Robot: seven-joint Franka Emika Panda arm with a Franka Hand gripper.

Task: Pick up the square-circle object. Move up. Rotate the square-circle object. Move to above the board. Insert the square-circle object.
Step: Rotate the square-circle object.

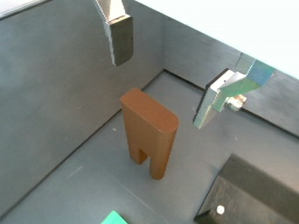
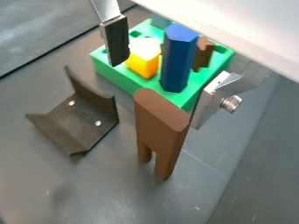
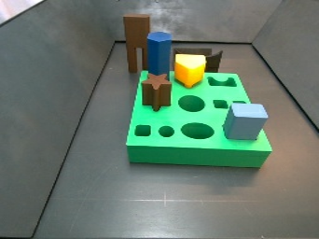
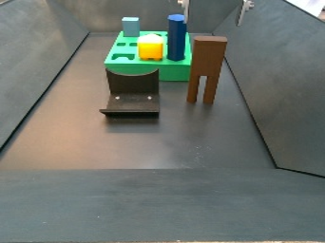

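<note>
1. Not yet picked up: square-circle object [image 2: 162,131] standing upright on the floor, centre of both wrist views, just beside the board [image 2: 117,74].
2. Gripper [image 1: 166,72] spread wide and empty above it, fingers either side, apart from it.
3. All steps left, judging by this.
4. Fixture [image 4: 132,95] plain in a side view, centre left; gripper barely visible there, top edge.

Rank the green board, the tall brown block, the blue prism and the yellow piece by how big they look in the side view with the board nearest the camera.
1. the board
2. blue prism and square-circle object: alike, block stands farther
3. yellow piece

Gripper not visible here.
</note>
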